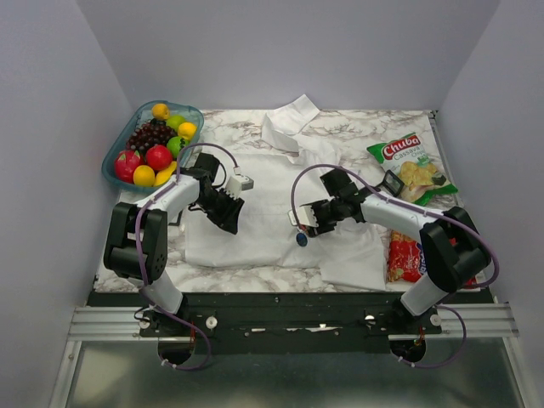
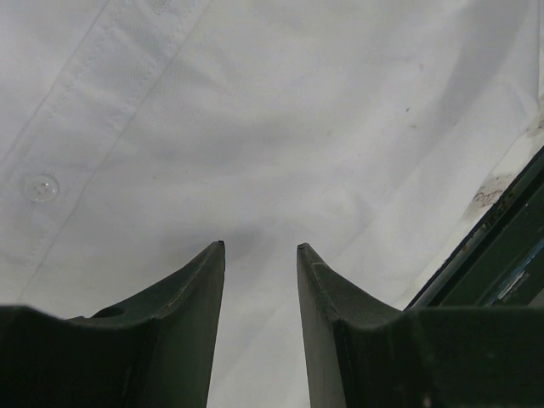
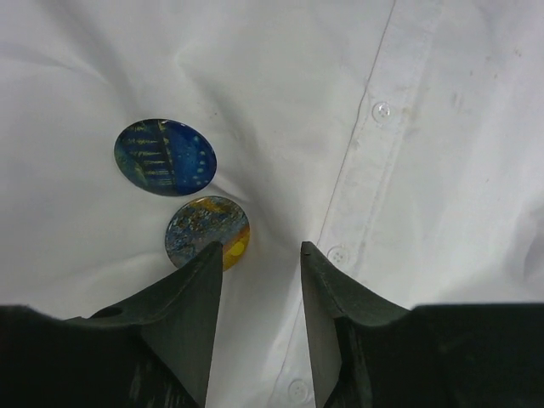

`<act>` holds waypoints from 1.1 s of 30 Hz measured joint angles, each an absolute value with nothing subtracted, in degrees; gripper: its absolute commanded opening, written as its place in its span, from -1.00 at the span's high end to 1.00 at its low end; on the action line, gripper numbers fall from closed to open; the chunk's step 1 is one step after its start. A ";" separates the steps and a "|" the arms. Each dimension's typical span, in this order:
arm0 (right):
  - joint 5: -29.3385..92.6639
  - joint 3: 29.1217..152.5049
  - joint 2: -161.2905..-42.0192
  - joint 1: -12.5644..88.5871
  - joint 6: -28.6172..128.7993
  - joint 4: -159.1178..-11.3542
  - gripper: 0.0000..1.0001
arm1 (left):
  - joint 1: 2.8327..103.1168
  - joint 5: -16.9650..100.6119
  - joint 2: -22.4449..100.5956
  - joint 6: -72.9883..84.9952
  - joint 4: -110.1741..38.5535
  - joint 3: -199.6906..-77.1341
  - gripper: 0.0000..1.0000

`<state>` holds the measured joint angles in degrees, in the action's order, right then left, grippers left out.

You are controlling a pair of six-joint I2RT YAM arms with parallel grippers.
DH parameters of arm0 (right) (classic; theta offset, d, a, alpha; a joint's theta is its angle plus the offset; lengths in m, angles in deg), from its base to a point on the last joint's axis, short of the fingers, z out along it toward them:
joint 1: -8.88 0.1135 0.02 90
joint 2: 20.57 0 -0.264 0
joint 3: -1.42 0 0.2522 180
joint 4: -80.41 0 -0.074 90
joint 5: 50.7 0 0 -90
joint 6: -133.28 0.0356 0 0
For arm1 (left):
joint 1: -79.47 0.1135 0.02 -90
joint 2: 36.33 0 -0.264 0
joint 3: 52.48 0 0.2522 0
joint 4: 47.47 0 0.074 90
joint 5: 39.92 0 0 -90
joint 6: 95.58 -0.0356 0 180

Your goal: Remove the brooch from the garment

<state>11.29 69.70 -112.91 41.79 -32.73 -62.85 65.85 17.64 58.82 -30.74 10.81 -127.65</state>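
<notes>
The brooch [image 3: 166, 157] is seen on the garment [image 3: 442, 127], ahead and left of the right pincer [image 3: 261, 246], whose jaws are open and empty. The left pincer [image 2: 260, 246] is open too, over plain cloth. Nothing is grasped yet; the removal is judged not begun.

Top cam: we look down from high behind the near edge, whole table [image 1: 365, 127] in view. Wrist cams sit behind left gripper [image 2: 260, 244] & right gripper [image 3: 262, 244], v. close on the garment [image 1: 263, 212], shared by all.
</notes>
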 measured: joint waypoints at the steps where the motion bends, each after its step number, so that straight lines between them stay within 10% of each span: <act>1: 11.01 69.92 -112.89 41.79 -32.84 -62.19 -0.19 | 65.85 17.64 58.82 -30.74 10.81 -127.65 0.04; 24: 17.83 64.63 -111.71 45.64 -23.51 -71.39 0.03 | 65.85 16.63 59.98 -29.30 10.00 -127.63 0.03; 33: 17.70 64.74 -111.60 45.64 -23.25 -69.52 -0.20 | 65.85 16.22 61.62 -29.24 9.43 -127.65 0.03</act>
<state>17.70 64.74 -111.60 45.64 -23.25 -69.52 65.85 16.22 61.62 -29.24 9.43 -127.65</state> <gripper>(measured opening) 0.579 0.481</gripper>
